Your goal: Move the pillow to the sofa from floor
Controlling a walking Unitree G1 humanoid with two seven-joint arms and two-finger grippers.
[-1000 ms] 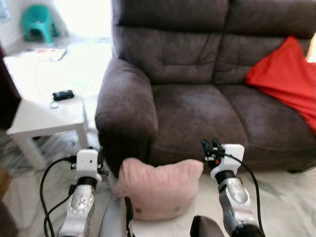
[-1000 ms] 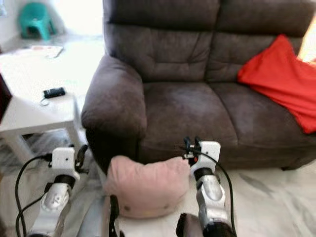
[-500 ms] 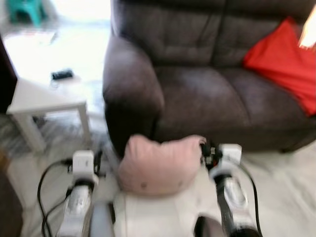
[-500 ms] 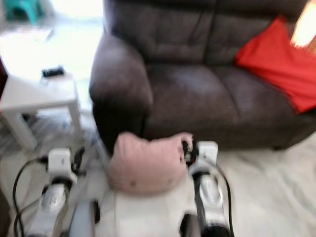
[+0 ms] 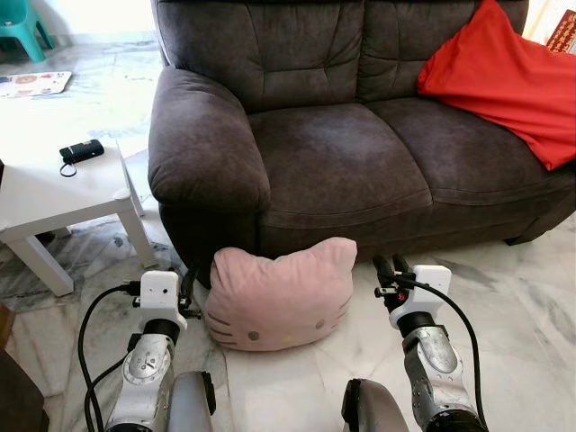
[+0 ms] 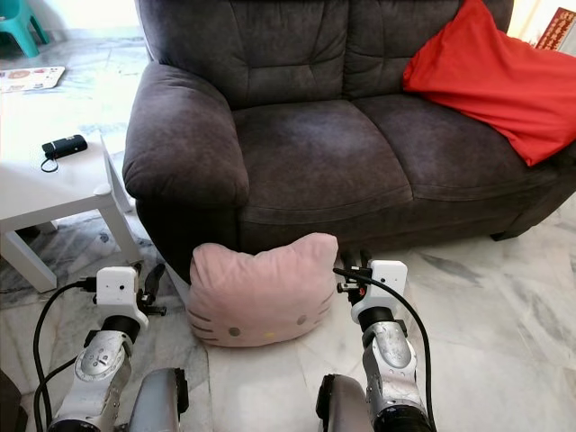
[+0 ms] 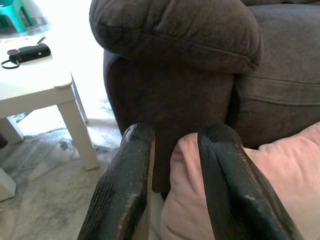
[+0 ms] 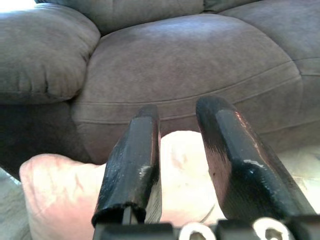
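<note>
A pink cat-face pillow (image 5: 279,292) stands upright on the marble floor against the front of the dark brown sofa (image 5: 333,153), below its left seat. My left gripper (image 5: 187,281) is just left of the pillow, open, with nothing between its fingers (image 7: 130,175). My right gripper (image 5: 389,266) hovers open by the pillow's right ear. In the right wrist view the pillow (image 8: 65,185) lies just beyond the fingertips (image 8: 135,150), with the sofa seat behind it.
A red cushion (image 5: 504,76) rests on the sofa's right seat. A low white table (image 5: 54,184) with a small black device (image 5: 81,150) stands to the left, close to the sofa arm. A teal stool (image 5: 16,18) is far back left.
The camera dipped, blurred and settled, and the whole view has shifted. The pillow's face now shows. Both grippers still flank the pillow, open.
</note>
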